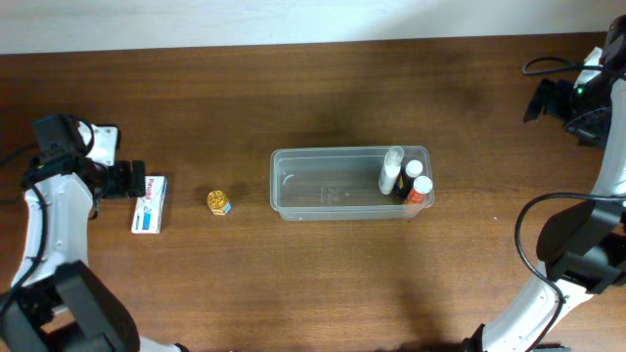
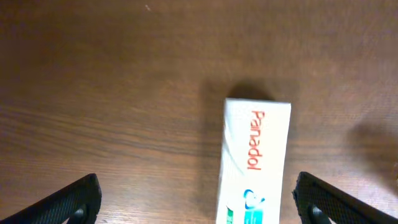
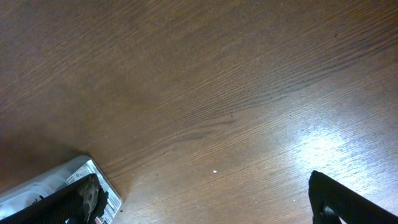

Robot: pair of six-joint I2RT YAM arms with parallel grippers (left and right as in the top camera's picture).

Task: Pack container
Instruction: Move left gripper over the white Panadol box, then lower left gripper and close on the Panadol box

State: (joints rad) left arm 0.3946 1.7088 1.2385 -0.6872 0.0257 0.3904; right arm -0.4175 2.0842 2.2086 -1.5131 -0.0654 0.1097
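**Clear, rimmed rectangular plastic container (image 1: 323,188) at mid-table, both grippers spread**

At far left, the left gripper (image 1: 130,180) hangs with its jaws apart over one end of a white cardboard Panadol box (image 1: 149,205). To the right sits a small gold object (image 1: 218,201). Next is the container, with a white bottle (image 1: 391,171) and a dark white-capped bottle (image 1: 419,189) at its right end. At far right, the right gripper (image 3: 211,205) has its jaws apart over the bare brown wooden table (image 3: 205,93).

- Overhead view: dim, even light; the dark brown wooden table (image 1: 293,78) shows a soft dark patch just beyond the clear rectangular plastic container (image 1: 323,196)
- Left wrist view: the white cardboard box with red lettering (image 2: 255,162) is blurred, with a faint shadow at its far end
- Right wrist view: pale glare on the wood at lower right
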